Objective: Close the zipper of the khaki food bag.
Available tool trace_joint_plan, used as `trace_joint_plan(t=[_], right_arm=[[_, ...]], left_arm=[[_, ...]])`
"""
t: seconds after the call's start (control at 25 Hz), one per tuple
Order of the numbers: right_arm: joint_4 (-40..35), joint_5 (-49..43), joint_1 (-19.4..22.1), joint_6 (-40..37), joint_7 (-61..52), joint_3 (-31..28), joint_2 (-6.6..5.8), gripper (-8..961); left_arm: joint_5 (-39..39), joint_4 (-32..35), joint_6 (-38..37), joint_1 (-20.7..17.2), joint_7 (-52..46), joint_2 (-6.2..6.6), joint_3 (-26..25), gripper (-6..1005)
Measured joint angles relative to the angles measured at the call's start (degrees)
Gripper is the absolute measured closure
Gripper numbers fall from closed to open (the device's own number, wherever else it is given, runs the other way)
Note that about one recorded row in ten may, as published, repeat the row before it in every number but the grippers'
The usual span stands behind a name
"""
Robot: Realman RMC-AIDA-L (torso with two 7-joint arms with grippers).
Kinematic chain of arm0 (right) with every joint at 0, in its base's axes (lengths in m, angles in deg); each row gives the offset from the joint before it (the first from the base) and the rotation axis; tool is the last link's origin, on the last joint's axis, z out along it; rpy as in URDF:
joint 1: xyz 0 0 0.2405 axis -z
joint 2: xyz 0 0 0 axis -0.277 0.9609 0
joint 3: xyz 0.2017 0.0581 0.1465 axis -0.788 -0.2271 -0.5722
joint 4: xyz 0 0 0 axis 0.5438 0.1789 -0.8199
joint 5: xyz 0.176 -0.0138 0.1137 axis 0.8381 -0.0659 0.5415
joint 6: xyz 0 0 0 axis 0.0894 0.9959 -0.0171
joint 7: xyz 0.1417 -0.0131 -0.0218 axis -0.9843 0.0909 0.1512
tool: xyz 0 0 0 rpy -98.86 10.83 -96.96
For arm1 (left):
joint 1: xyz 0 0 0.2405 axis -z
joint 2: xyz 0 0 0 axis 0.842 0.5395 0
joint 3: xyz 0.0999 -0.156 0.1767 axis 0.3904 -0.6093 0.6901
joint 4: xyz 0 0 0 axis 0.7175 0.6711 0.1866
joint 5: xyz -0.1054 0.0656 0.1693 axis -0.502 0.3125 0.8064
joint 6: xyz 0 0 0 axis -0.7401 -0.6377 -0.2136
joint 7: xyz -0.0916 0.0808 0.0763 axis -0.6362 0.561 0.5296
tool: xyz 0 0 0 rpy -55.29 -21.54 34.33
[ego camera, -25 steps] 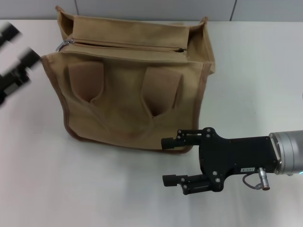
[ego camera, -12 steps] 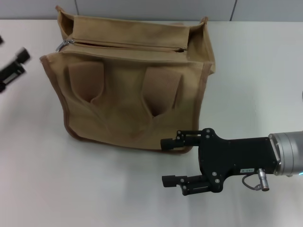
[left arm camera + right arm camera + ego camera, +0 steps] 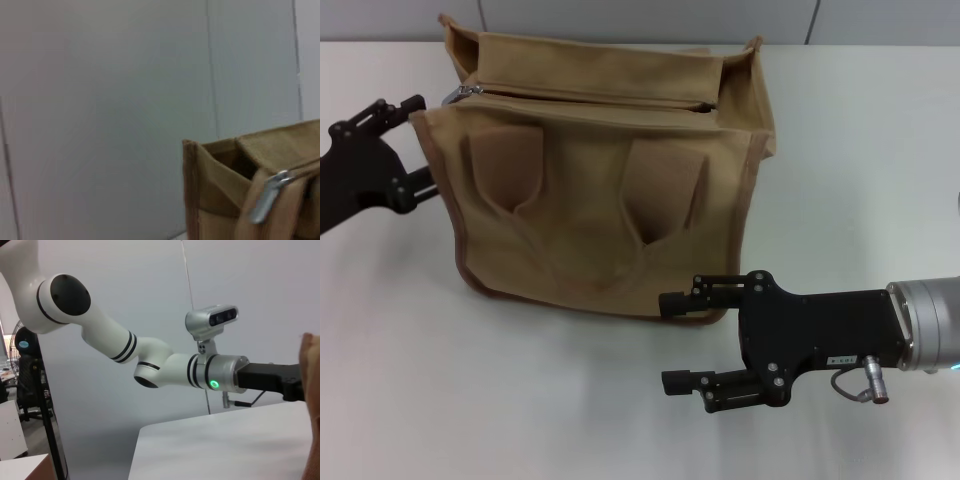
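From my head, I look down on a smooth white desk [image 3: 880,150] with a pale grey wall behind it. The khaki food bag [image 3: 600,190] stands toward the far side, a boxy tan canvas tote with darker brown piping along its edges and two wide straps stitched flat on its front. The zipper [image 3: 590,97] runs across the top panel, its silver pull tab [image 3: 455,95] at the end on my left. My left claw [image 3: 415,140], matte black, sits at that same upper corner, released, its fingers both beside the bag's edge. My right claw [image 3: 670,340] hovers low in front of the bag's near right corner, fingers spread apart, grasping nothing.

From my left wrist, the bag's corner shows against the plain grey wall, the canvas folded inward and the metal tab hanging at a slant.

From my right wrist, I see my glossy white left arm [image 3: 150,365] reaching above the desk.
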Motion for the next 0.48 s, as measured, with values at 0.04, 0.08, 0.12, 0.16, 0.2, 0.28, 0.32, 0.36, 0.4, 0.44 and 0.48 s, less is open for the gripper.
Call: trace_joint_plan(t=[0.04,0.08,0.12,0.16,0.2,0.28,0.32,0.36,0.4,0.44,0.48], right_arm=[[0.0,0.0,0.0,0.0,0.0,0.0,0.0,209],[0.0,0.0,0.0,0.0,0.0,0.0,0.0,209],[0.0,0.0,0.0,0.0,0.0,0.0,0.0,209],[0.0,0.0,0.0,0.0,0.0,0.0,0.0,209],[0.0,0.0,0.0,0.0,0.0,0.0,0.0,209],[0.0,0.0,0.0,0.0,0.0,-0.1,0.0,209],[0.1,0.0,0.0,0.0,0.0,-0.1,0.0,209],[0.1,0.0,0.0,0.0,0.0,-0.2,0.0,209],[0.1,0.0,0.0,0.0,0.0,-0.2,0.0,209],[0.1,0.0,0.0,0.0,0.0,-0.2,0.0,209],[0.1,0.0,0.0,0.0,0.0,-0.3,0.0,209]], left_arm=[[-0.3,0.0,0.9,0.2,0.1,-0.07,-0.2,205],[-0.6,0.0,1.4,0.4,0.3,-0.11,-0.3,205],[-1.4,0.0,2.1,0.5,0.9,-0.21,-0.4,205],[-1.9,0.0,2.4,0.5,1.5,-0.29,-0.5,205],[-2.5,0.0,2.7,0.5,2.2,-0.38,-0.5,205],[-3.2,0.0,3.2,0.6,3.4,-0.58,-0.5,206],[-3.2,0.0,3.2,0.6,3.4,-0.58,-0.5,206],[-3.5,0.0,3.4,1.0,3.7,-0.69,-0.5,206],[-3.5,0.0,3.4,1.0,3.7,-0.69,-0.5,206],[-3.6,0.0,3.3,1.2,3.9,-0.86,-0.5,206],[-3.6,0.0,3.1,1.3,4.1,-0.94,-0.5,207]])
